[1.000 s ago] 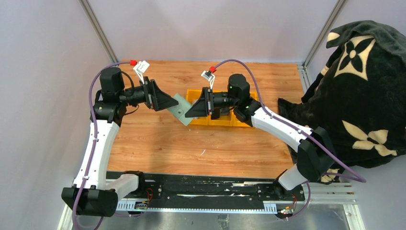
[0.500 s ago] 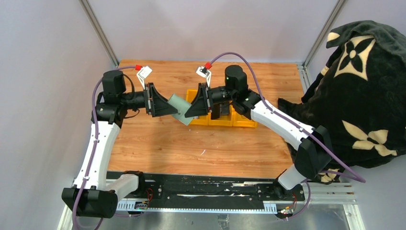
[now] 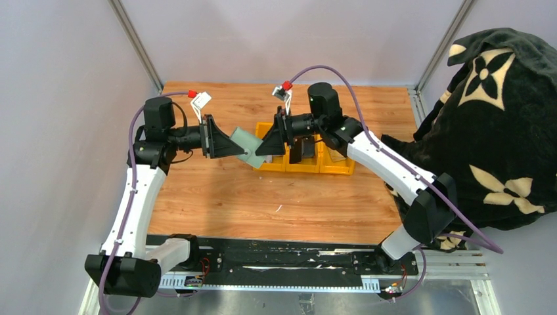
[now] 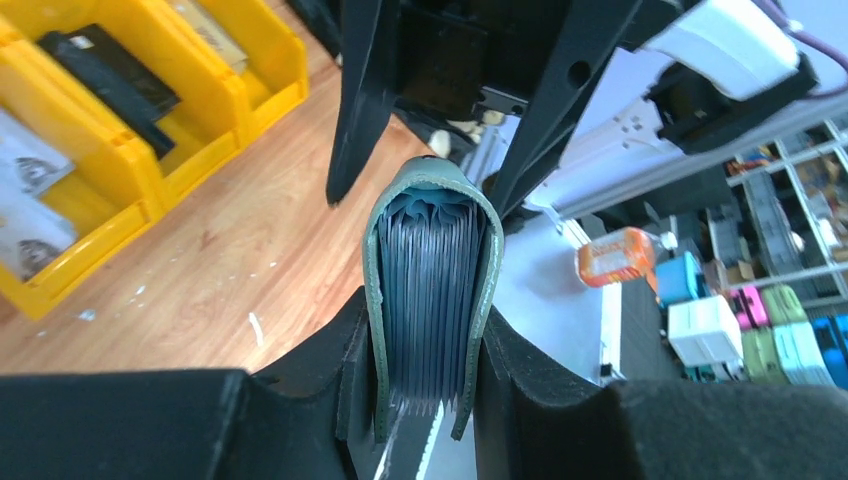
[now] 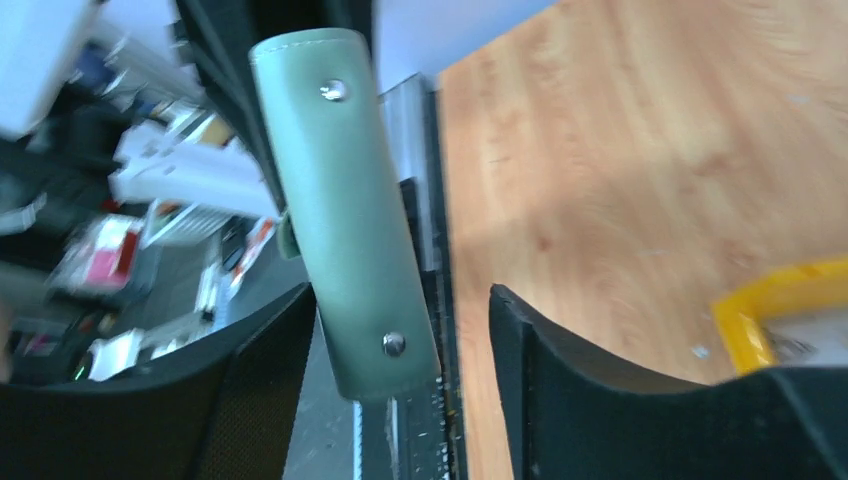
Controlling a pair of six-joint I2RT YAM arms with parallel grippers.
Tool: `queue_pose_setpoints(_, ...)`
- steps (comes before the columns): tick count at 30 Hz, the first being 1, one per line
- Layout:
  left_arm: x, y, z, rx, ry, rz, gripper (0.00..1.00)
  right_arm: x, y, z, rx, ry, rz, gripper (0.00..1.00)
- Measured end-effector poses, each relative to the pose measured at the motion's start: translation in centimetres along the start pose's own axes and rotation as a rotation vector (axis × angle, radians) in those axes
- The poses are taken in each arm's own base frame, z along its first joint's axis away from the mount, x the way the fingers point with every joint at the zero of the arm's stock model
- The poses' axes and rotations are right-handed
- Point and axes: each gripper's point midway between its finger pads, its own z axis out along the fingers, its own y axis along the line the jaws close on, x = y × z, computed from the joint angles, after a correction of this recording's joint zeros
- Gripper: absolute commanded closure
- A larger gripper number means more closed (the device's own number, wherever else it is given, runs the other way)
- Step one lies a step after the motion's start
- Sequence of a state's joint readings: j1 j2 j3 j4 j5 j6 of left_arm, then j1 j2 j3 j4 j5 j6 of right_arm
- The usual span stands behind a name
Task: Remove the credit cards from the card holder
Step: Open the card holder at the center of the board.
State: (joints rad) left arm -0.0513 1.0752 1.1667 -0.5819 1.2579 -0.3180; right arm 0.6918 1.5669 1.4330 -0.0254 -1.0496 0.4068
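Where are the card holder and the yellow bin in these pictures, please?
card holder (image 5: pixel 347 210), right wrist view, on its green side.
yellow bin (image 3: pixel 307 168), top external view, on its front wall.

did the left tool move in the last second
Yes. In the top view the left tool has moved a little down the picture and is now clamped on the card holder.

Top cam overhead; wrist cams near holder
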Motion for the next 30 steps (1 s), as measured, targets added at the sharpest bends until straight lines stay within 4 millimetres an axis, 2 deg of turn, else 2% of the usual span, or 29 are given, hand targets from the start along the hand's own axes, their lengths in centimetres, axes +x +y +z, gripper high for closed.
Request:
queue_pose_setpoints(3, -0.5, 1.6, 0.1, -0.082, -0.021, -0.019, 1.00, -0.9, -2.6, -1.2, 0.196, -0.058, -0.006, 0.26)
queue_pose_setpoints(4, -0.6, 2.0, 0.2, -0.100, -0.025, -0.031, 1.00, -1.3, -2.9, -1.6, 0.247, -0.081, -0.016, 0.26)
queue_pose_setpoints(6, -0.8, 2.9, 0.2, -0.143, -0.037, -0.055, 1.00, -2.0, -2.9, -2.6, 0.345, -0.130, -0.061, 0.26)
queue_pose_setpoints(8, -1.1, 3.6, 0.2, -0.180, -0.052, -0.076, 1.00, -2.6, -1.8, -3.1, 0.395, -0.168, -0.111, 0.27)
queue_pose_setpoints(11, -1.6, 4.2, 0.2, -0.207, -0.071, -0.093, 1.00, -3.5, 1.0, -2.5, 0.402, -0.207, -0.207, 0.33)
queue_pose_setpoints(14, -1.9, 4.3, 0.3, -0.216, -0.084, -0.101, 1.00, -3.1, 2.1, -0.9, 0.377, -0.190, -0.248, 0.36)
queue_pose_setpoints(20, -2.1, 4.4, 0.3, -0.222, -0.092, -0.104, 1.00, -1.6, -0.2, 1.4, 0.384, -0.124, -0.226, 0.40)
queue_pose_setpoints(25, -2.1, 4.2, 0.3, -0.208, -0.089, -0.103, 1.00, -2.1, -0.1, 1.5, 0.383, -0.133, -0.231, 0.44)
queue_pose_setpoints(30, -2.0, 3.8, 0.3, -0.188, -0.082, -0.104, 1.00, -2.7, 0.2, 1.7, 0.370, -0.144, -0.231, 0.55)
